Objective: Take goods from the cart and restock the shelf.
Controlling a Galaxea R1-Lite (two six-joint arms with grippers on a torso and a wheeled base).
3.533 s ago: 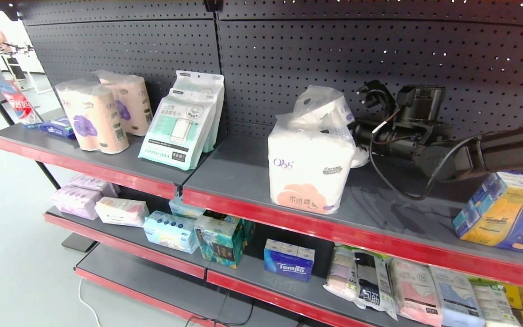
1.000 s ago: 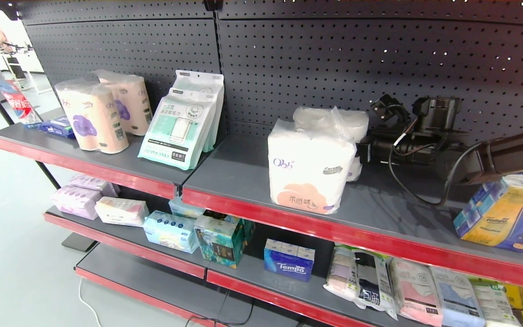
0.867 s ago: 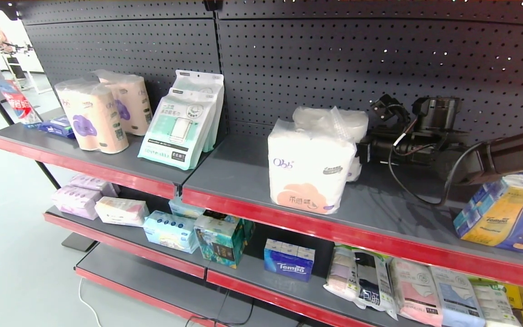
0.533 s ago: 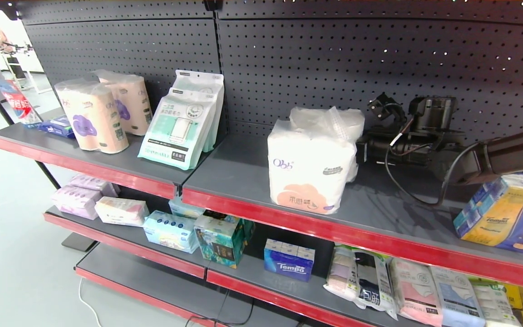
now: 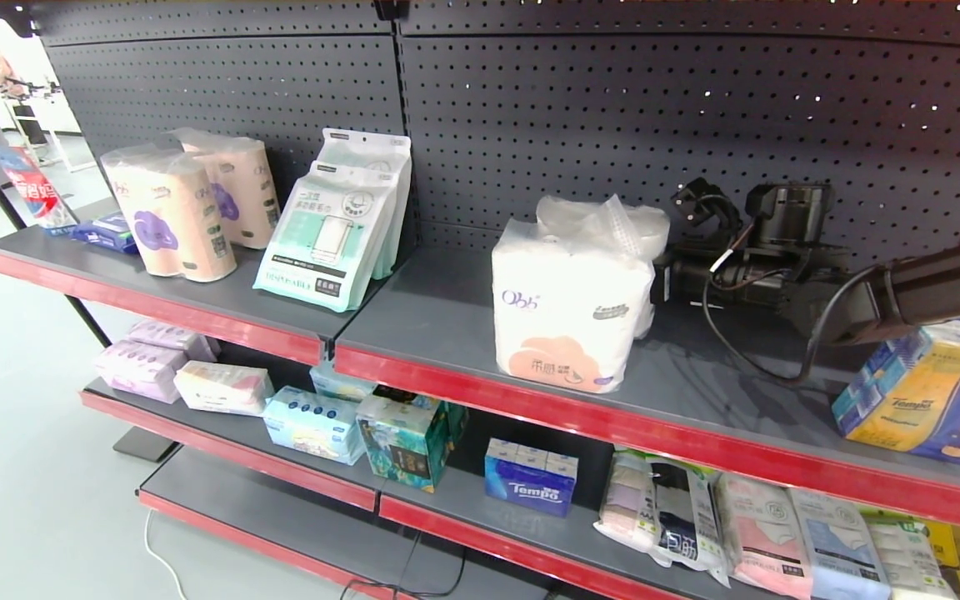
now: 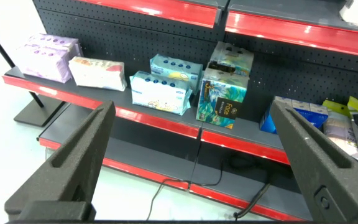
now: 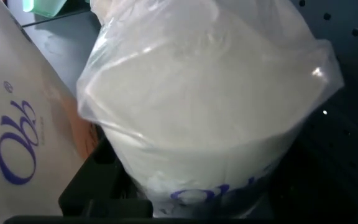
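Note:
A white toilet paper pack [image 5: 605,221] in clear wrap stands on the top shelf [image 5: 438,308], right behind a matching front pack [image 5: 567,312]. My right gripper [image 5: 657,279] comes in from the right at the rear pack's side and is shut on it. In the right wrist view this rear pack [image 7: 210,106] sits between the dark fingers [image 7: 86,186], with the front pack [image 7: 17,124] beside it. My left gripper [image 6: 191,107] hangs open and holds nothing, in front of the lower shelves.
Blue and yellow tissue packs [image 5: 926,396] sit at the top shelf's right end. Pink roll packs [image 5: 172,208] and green-white pouches [image 5: 334,229] stand to the left. Lower shelves hold tissue boxes [image 6: 163,87] and a dark green box [image 6: 225,93]. The pegboard wall [image 5: 613,108] closes the back.
The rear pack came down from a raised, tilted hold and now stands behind the front pack. Over the last second the right arm shifted slightly left.

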